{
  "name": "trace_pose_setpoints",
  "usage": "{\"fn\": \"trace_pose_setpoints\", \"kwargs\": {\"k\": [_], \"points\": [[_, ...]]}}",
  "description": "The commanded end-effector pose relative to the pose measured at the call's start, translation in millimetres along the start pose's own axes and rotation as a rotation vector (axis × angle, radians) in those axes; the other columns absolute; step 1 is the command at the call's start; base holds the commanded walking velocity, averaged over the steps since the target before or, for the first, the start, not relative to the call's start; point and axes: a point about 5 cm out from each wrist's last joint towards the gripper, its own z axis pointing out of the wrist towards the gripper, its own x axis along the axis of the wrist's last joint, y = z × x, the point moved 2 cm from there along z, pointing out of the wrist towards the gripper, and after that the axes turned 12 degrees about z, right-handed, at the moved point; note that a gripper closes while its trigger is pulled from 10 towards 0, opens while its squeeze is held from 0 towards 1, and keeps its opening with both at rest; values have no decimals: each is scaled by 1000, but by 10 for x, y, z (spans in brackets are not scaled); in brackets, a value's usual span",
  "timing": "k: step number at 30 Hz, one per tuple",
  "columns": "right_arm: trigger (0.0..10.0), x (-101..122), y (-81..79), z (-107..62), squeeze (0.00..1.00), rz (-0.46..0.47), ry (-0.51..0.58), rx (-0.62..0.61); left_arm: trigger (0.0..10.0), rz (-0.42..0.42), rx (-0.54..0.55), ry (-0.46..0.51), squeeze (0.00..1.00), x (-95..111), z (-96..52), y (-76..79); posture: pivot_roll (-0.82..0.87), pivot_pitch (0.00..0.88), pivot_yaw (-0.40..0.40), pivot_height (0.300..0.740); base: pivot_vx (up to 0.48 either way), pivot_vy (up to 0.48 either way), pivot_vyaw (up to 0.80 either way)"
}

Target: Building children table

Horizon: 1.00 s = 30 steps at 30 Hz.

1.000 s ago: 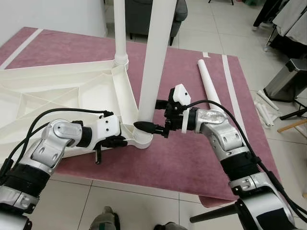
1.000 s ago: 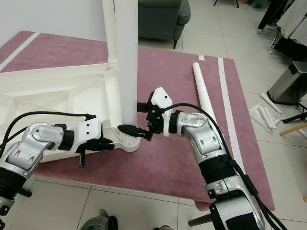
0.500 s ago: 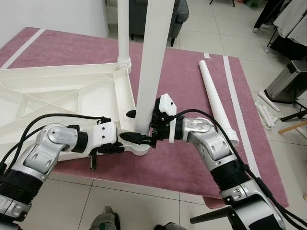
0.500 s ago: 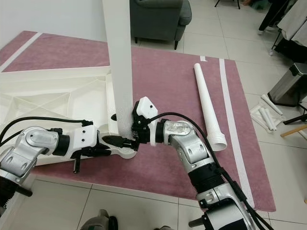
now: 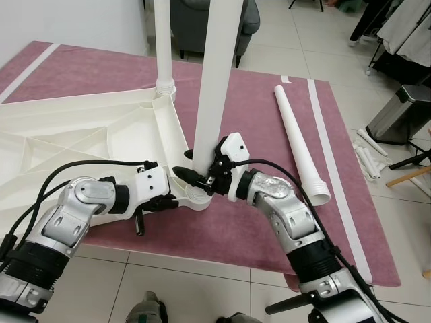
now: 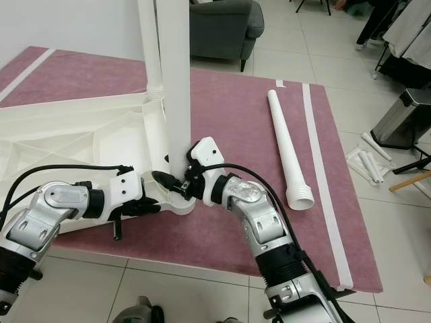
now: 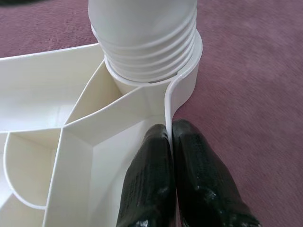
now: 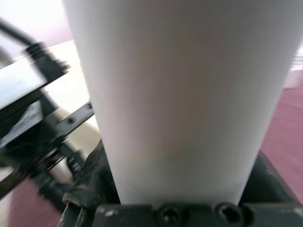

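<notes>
**Both grippers at the corner socket of the upturned table**

From the head cameras: the white tabletop (image 5: 81, 128) lies underside-up on a maroon rug (image 5: 269, 134), its ribbed compartments bare. Two white legs stand upright in it, the far leg (image 5: 163, 47) at one corner socket and the near leg (image 5: 219, 74) at the corner closest to the robot. A third loose leg (image 5: 300, 145) lies flat on the rug to the right, well apart. The right gripper (image 5: 192, 168) clasps the near leg low down, just above its socket, one finger on each side. The left gripper (image 5: 176, 199) sits at the tabletop's edge beside that socket. Compared with a second ago, the right gripper now sits closer in around the leg instead of with its fingers pointing at the base, and the right elbow has dropped lower. A grey bin (image 5: 404, 114) and an armchair (image 6: 222, 27) stand on the tiled floor beyond. No writing is legible anywhere.

From the left wrist: the two black fingers (image 7: 151, 189) are pinched narrowly together on the thin rim wall that curves around the threaded socket (image 7: 147, 56).

From the right wrist: the near leg (image 8: 180, 94) stands close against the gripper's base, blurred.
</notes>
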Motion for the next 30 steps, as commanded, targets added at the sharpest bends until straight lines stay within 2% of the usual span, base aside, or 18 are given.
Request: {"fn": "trace_pose_setpoints", "kwargs": {"k": [1,3,4,6,8,9,11,12,13,15,19,20,21,22,25,26,30], "points": [[0,-292,42,11,0,61,-103,-139,0,53,22,89,0,225,64,-84,143,59,-22,740,0,0,0],[0,-340,35,39,0,83,-95,-239,0,51,34,97,0,252,93,-123,141,59,-20,740,0,0,0],[0,-340,35,39,0,83,-95,-239,0,51,34,97,0,252,93,-123,141,59,-20,740,0,0,0],[0,-450,78,39,0,117,-104,-411,0,46,52,104,0,282,133,-186,142,59,-18,740,0,0,0],[0,-450,78,39,0,117,-104,-411,0,46,52,104,0,282,133,-186,142,59,-18,740,0,0,0],[0,-507,97,27,0,118,-106,-497,0,41,67,107,0,295,158,-232,144,63,-13,740,0,0,0],[0,-507,97,27,0,118,-106,-497,0,41,67,107,0,295,158,-232,144,63,-13,740,0,0,0],[0,-556,112,17,0,121,-103,-578,0,33,82,109,0,310,198,-283,145,64,-13,740,0,0,0],[0,-556,112,17,0,121,-103,-578,0,33,82,109,0,310,198,-283,145,64,-13,740,0,0,0],[0,-607,126,9,0,139,-89,-684,0,14,116,110,0,336,295,-386,150,67,-12,740,0,0,0],[0,-587,116,17,0,137,-67,-708,0,3,128,108,0,341,328,-424,147,69,-9,740,0,0,0],[863,-563,93,34,0,129,-57,-684,0,2,126,106,0,332,322,-416,147,72,-8,740,0,0,0],[3961,-539,82,40,0,115,-47,-673,0,2,123,104,0,321,314,-405,145,72,-8,740,0,0,0],[10000,-518,73,48,0,109,-37,-658,0,1,121,102,0,310,307,-395,145,72,-8,740,0,0,0],[10000,-472,51,66,0,94,-14,-628,0,-1,119,98,0,293,302,-385,146,73,-8,740,0,0,0],[10000,-438,30,82,1000,94,5,-591,0,-2,119,97,0,288,301,-380,147,73,-9,740,0,0,0],[10000,-349,13,104,1000,74,41,-528,0,-2,115,96,0,279,294,-365,148,73,-9,740,0,0,0]]}}
